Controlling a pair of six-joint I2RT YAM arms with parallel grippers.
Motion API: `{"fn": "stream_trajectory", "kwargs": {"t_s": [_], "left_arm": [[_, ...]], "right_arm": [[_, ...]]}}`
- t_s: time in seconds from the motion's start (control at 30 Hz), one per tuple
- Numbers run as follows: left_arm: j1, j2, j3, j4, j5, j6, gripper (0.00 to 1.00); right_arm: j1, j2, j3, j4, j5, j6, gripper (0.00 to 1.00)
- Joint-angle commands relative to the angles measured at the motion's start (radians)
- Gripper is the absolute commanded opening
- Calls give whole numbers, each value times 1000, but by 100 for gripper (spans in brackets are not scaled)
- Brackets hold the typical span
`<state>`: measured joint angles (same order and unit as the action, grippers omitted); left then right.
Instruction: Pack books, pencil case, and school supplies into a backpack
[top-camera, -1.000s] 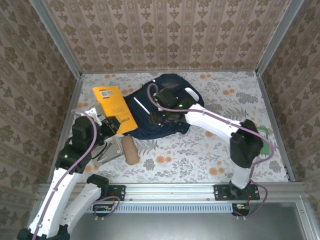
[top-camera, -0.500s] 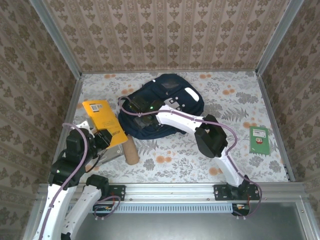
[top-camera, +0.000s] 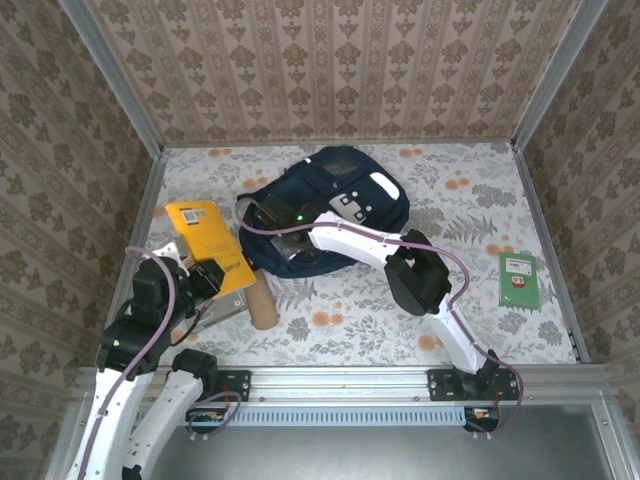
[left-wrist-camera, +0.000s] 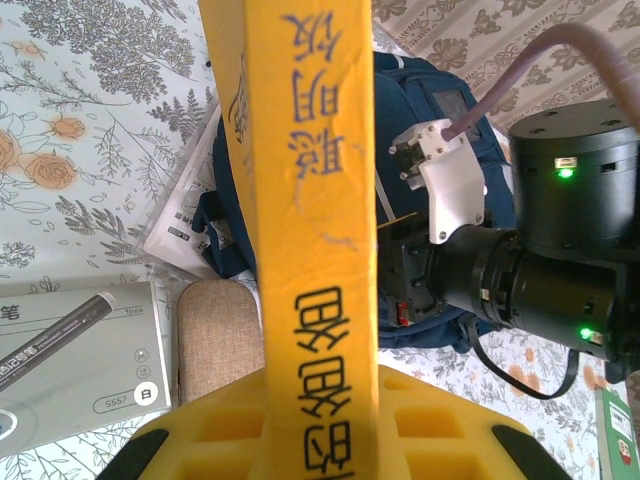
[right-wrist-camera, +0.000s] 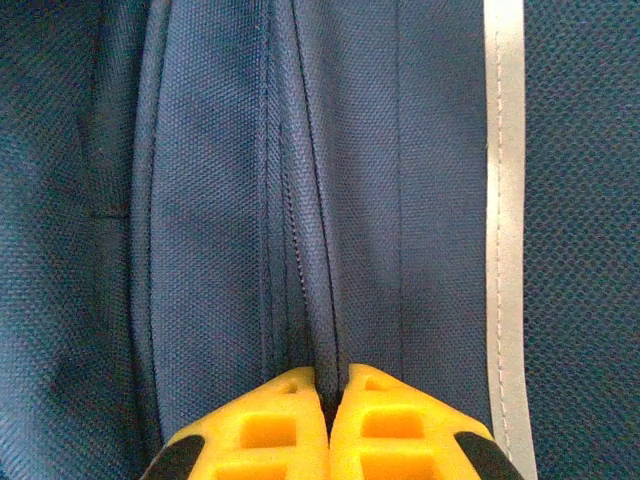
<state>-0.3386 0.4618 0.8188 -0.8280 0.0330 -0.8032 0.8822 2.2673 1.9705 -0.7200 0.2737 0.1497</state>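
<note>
The navy backpack (top-camera: 345, 205) lies mid-table with its white stripe (right-wrist-camera: 505, 200) close up in the right wrist view. My right gripper (top-camera: 268, 228) is at its left edge, shut (right-wrist-camera: 330, 385) on a raised fold of the backpack fabric (right-wrist-camera: 325, 300). My left gripper (top-camera: 213, 274) is shut (left-wrist-camera: 320, 400) on the orange-yellow book (left-wrist-camera: 300, 200), held edge-on and tilted over the table's left side (top-camera: 205, 235). The tan pencil case (top-camera: 262, 300) lies just right of the left gripper (left-wrist-camera: 215, 335). A grey-white flat packet of school supplies (left-wrist-camera: 70, 365) lies beside it (top-camera: 218, 306). A green book (top-camera: 518, 278) lies far right.
The right arm (top-camera: 400, 265) stretches from its base across the front of the backpack, and its wrist (left-wrist-camera: 540, 250) is close to the held book. A white sheet (left-wrist-camera: 185, 205) lies under the book. Metal frame rails (top-camera: 135, 250) and patterned walls close in the table.
The right arm swung left across the backpack and its jaws closed on a fold at the bag's left edge. The left arm drew the yellow book left and nearer, then stayed still.
</note>
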Motion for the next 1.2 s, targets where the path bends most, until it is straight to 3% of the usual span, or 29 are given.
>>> {"fn": "stream_trajectory", "kwargs": {"t_s": [0.0,0.27,0.6,1.03,1.17], "left_arm": [[11,13,-26,141,28,-1,0],[22,105,-132,371,107,-88,0],[82,255,-308,870,244,-284,0],[76,660,-255,1367,334,-423,0],[34,726,-237,1405,316,-424,0]], "right_arm": [[-13,-139,18,-32,59,10,0],[-36,-250,89,-69,16,59,0],[-77,-330,163,-111,-110,189,0],[-82,-324,189,-133,-140,250,0],[-86,-321,185,-133,-146,258,0]]}}
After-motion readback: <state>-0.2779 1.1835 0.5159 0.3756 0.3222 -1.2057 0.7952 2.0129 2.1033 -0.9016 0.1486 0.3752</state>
